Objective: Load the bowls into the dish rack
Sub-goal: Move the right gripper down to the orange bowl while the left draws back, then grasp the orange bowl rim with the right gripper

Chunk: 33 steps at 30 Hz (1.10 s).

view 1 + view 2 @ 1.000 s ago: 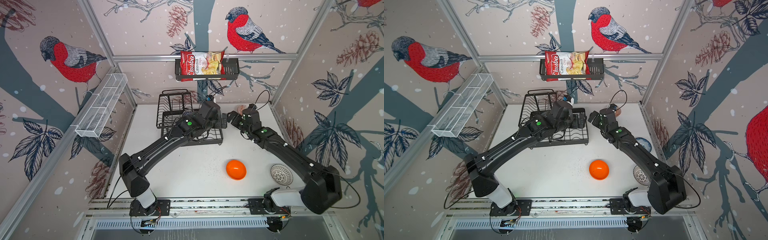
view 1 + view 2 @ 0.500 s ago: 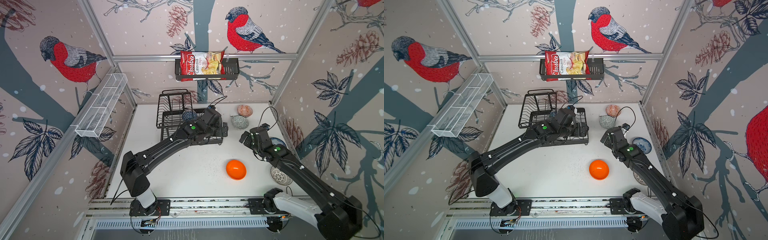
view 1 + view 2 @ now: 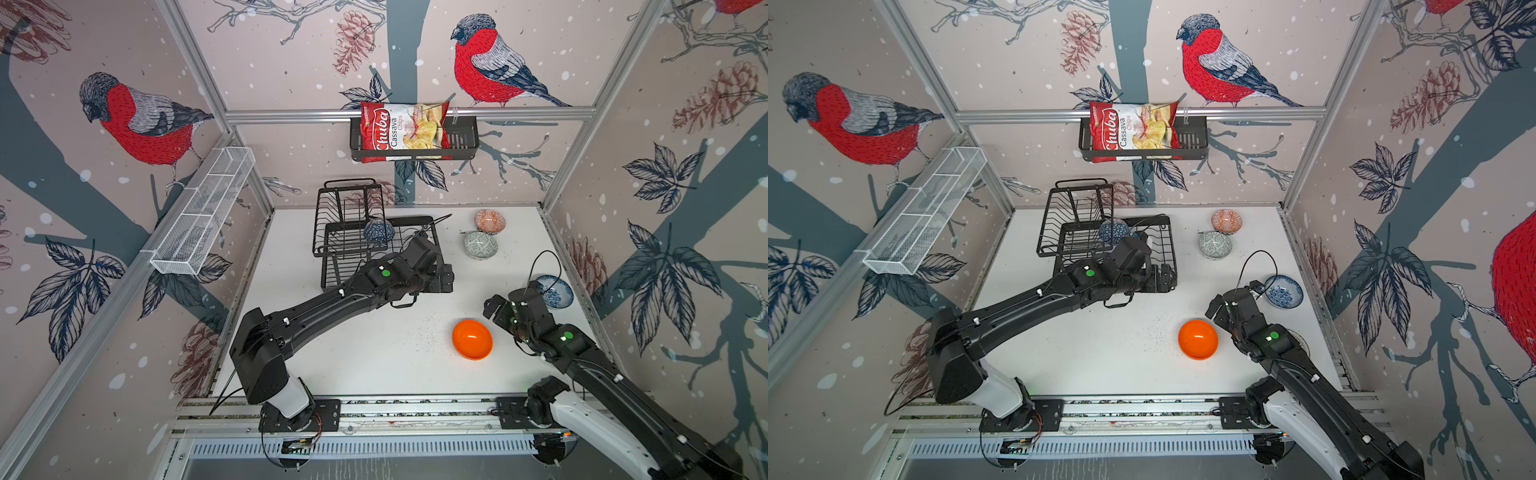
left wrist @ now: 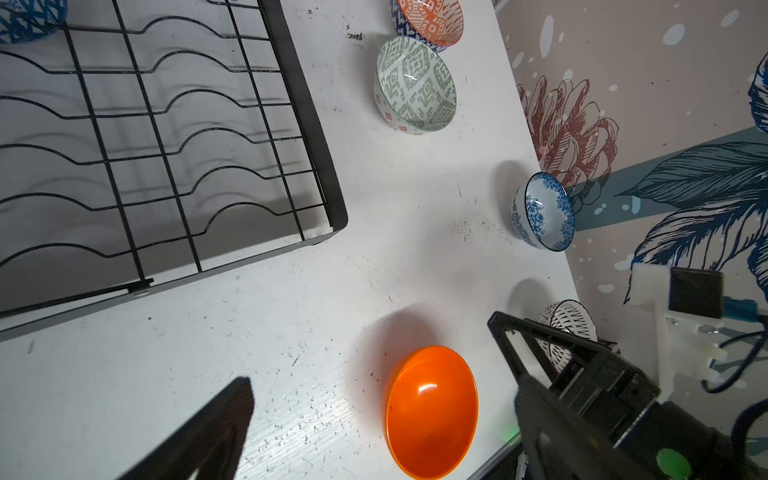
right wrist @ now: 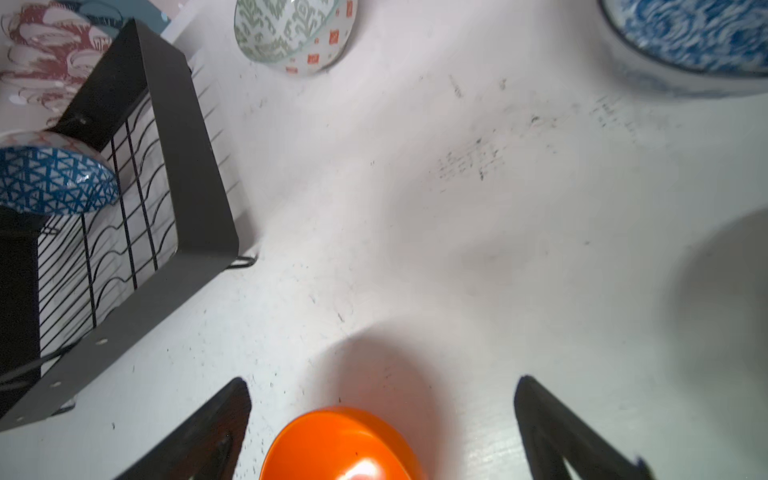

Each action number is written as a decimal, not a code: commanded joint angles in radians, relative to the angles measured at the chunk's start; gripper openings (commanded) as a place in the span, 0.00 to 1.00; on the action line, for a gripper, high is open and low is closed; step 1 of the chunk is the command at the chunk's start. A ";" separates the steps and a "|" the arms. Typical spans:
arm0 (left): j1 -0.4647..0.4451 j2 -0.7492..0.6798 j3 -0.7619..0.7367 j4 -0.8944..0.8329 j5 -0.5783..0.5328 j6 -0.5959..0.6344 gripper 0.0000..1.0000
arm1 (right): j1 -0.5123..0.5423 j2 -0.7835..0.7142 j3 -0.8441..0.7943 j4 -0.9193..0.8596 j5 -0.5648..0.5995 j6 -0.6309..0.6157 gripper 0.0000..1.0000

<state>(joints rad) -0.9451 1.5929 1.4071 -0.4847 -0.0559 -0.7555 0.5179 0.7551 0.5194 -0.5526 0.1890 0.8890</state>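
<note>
Right gripper [image 5: 382, 381], jaws wide and empty, hovers with the orange bowl [image 5: 340, 444] centred just behind my fingertips. My left gripper [image 3: 446, 277], also open, waits farther off by the rack [image 3: 328, 249].

Plain glossy orange bowl [image 3: 472, 338]; blue bowl [image 3: 378, 230] in white-lined triangles; grey-green bowl [image 3: 481, 244] with zigzag diamonds; orange-red bowl [image 3: 490, 220] patterned white; flowered bowl [image 3: 555, 291] blue on white; lattice bowl [image 4: 567, 318] dark on white — dish rack [image 4: 309, 124] black wire, table [image 3: 353, 353] scuffed white.
</note>
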 commanded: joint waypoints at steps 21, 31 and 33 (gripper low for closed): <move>-0.008 0.009 -0.041 0.061 0.032 -0.070 0.98 | 0.029 0.156 -0.079 0.071 -0.215 0.011 0.80; -0.008 0.061 0.041 0.018 0.040 -0.055 0.98 | 0.028 0.236 -0.053 0.100 -0.194 -0.011 0.57; -0.009 0.071 0.055 0.014 0.040 -0.053 0.98 | 0.028 0.250 -0.047 0.102 -0.189 -0.015 0.49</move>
<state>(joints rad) -0.9520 1.6539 1.4422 -0.4599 -0.0227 -0.8219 0.5465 0.9924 0.4610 -0.4679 -0.0231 0.8883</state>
